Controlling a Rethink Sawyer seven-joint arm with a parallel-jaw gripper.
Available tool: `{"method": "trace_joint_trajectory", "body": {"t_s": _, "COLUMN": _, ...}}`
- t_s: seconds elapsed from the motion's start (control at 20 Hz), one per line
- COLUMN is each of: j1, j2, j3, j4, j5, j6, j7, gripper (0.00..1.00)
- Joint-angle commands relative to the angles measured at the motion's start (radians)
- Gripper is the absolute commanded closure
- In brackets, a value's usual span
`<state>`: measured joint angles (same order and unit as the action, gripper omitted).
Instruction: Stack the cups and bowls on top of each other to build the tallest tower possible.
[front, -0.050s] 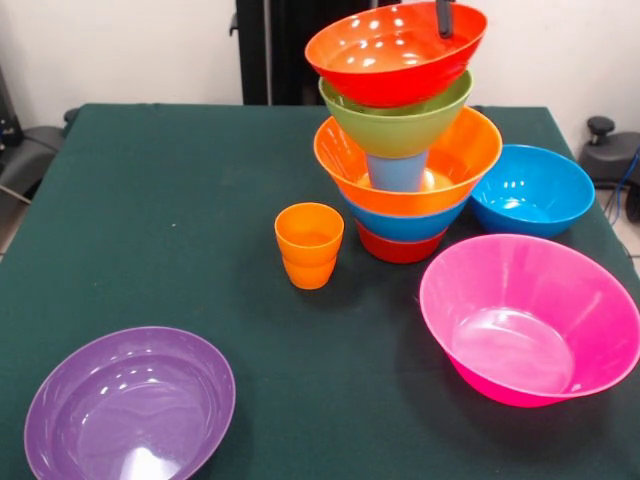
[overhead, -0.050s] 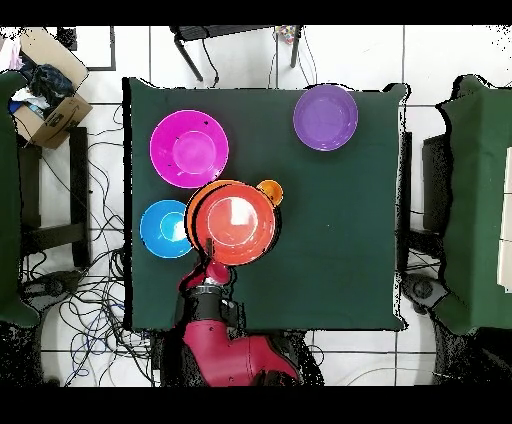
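A dark finger (front, -0.050s: 443, 18) of the gripper (front, -0.050s: 445, 20) dips inside the far rim of the top red-orange bowl (front, -0.050s: 395, 52); only that one finger shows, so whether the gripper is spread or clamped on the rim cannot be told. That bowl sits tilted at the top of the tower (front, -0.050s: 405, 140). Directly under it comes the lime green bowl (front, -0.050s: 395, 125), then a light blue cup (front, -0.050s: 396, 172) standing in the wide orange bowl (front, -0.050s: 445, 170), then a blue bowl (front, -0.050s: 405, 226) and a second red-orange bowl (front, -0.050s: 398, 247) on the green table (front, -0.050s: 150, 200). Just beside the tower's base stands the orange cup. On its other side, a loose blue bowl (front, -0.050s: 532, 190) nearly touches the orange bowl. Further from the finger lies the large pink bowl (front, -0.050s: 530, 320), and furthest, well apart from all, the purple bowl (front, -0.050s: 130, 405)
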<state>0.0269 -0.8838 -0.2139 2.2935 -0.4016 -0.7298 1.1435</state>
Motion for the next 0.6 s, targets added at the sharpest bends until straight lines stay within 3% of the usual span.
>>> {"method": "trace_joint_trajectory", "body": {"t_s": 0.05, "j1": -0.002, "j2": 0.027, "j3": 0.030, "j4": -0.069, "j5": 0.043, "j6": 0.000, "j7": 0.202, "gripper": 0.00}}
{"method": "trace_joint_trajectory", "body": {"t_s": 0.25, "j1": -0.002, "j2": -0.074, "j3": 0.027, "j4": -0.057, "j5": 0.052, "j6": 0.070, "j7": 0.209, "gripper": 0.00}}
{"method": "trace_joint_trajectory", "body": {"t_s": 0.6, "j1": -0.014, "j2": -0.107, "j3": 0.006, "j4": -0.060, "j5": 0.029, "j6": 0.092, "j7": 0.190, "gripper": 0.00}}
